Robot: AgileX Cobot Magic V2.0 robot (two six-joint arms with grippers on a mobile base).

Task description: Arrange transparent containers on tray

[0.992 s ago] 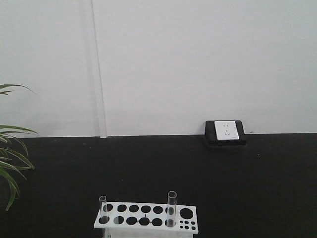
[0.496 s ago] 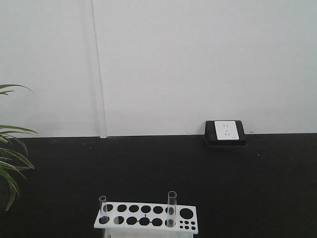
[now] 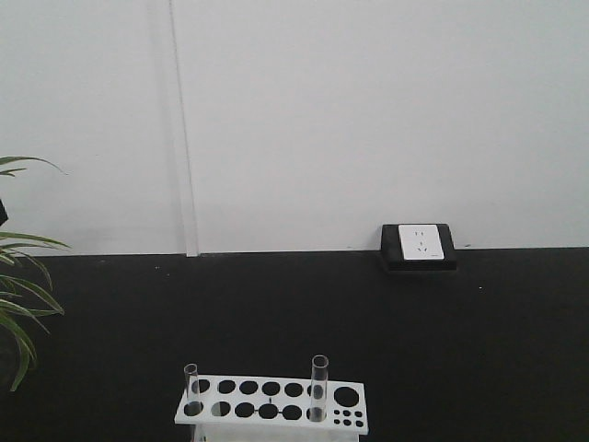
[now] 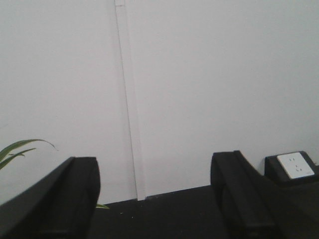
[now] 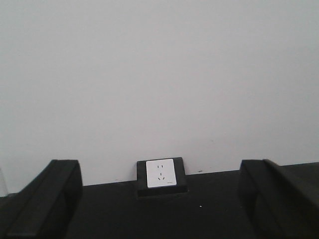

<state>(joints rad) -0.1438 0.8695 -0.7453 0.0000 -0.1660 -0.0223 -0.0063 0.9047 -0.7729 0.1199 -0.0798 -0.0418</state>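
Two clear glass test tubes stand upright in a white holed rack (image 3: 271, 404) at the bottom of the front view: one at the rack's left end (image 3: 191, 389), one right of its middle (image 3: 318, 388). The yellow tray is out of view. My left gripper (image 4: 155, 196) is open, its black fingers (image 4: 70, 199) wide apart, facing the wall with nothing between them. My right gripper (image 5: 160, 199) is open too, its fingers (image 5: 50, 196) framing a wall socket. Only the tip of my left gripper shows in the front view.
A white socket in a black box (image 3: 420, 245) sits where the white wall meets the black band. Green plant leaves (image 3: 18, 304) reach in from the left. A thin white conduit (image 3: 181, 138) runs down the wall.
A small dark shape has appeared at the far left edge of the front view. The rack and tubes have not moved.
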